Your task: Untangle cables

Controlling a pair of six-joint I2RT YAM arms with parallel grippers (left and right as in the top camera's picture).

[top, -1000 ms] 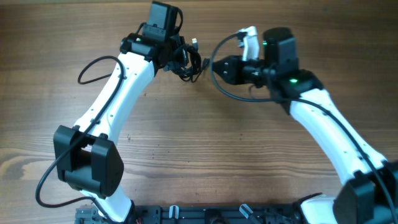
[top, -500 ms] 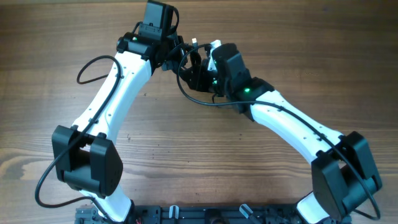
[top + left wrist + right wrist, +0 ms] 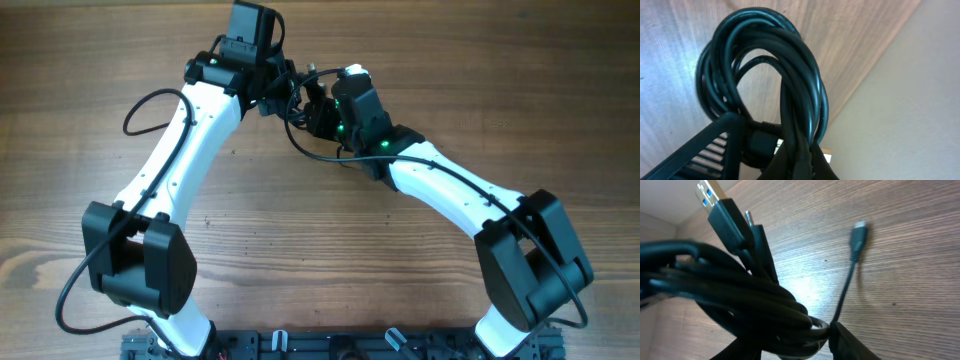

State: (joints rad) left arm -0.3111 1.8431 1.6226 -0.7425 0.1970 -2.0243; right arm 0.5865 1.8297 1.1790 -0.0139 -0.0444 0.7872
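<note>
Across swings the right arm! A second ago its gripper sat just a little to the right of the left one; now its elbow has folded in and the right gripper [image 3: 320,112] is nose to nose with the left one, up near the middle of the far edge.

The left gripper [image 3: 284,90] is clamped shut on the cables [image 3: 303,92], and its wrist view shows the black coil looping up out of the closed fingers, held clear of the wood. So the clump sits between the two grippers, with the left one on its left flank and the right one pushing in from the right and near side.

From the right wrist, the bundle runs crosswise in front of the fingers. A USB-A plug [image 3: 720,207] pokes up at the top left, and one thin cord with a small plug [image 3: 858,234] hangs free on the right. The right jaws have not yet closed on a strand.

That loose thin cord looks like the likeliest one to pull. It lies on the right gripper's own side, running roughly in line with that gripper's fingers, away from the left grip.
</note>
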